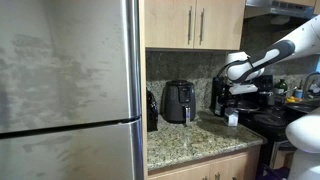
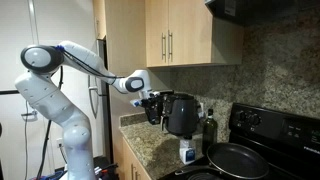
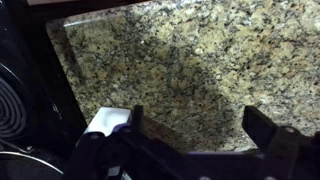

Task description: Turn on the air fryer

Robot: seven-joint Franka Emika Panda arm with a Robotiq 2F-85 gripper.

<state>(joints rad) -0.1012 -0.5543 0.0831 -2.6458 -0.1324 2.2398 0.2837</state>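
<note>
The black, rounded air fryer stands on the granite counter against the back wall. My gripper hangs over the counter well to its right, in front of the dark bottle by the stove, not touching the fryer. In the wrist view the gripper is open and empty, with only bare granite between its fingers. In an exterior view the gripper overlaps dark appliances, and I cannot tell which is the fryer there.
A small white and blue object sits on the counter by my left finger. A stove with a pan adjoins the counter. A bottle stands by the wall. The fridge and cabinets close in the space.
</note>
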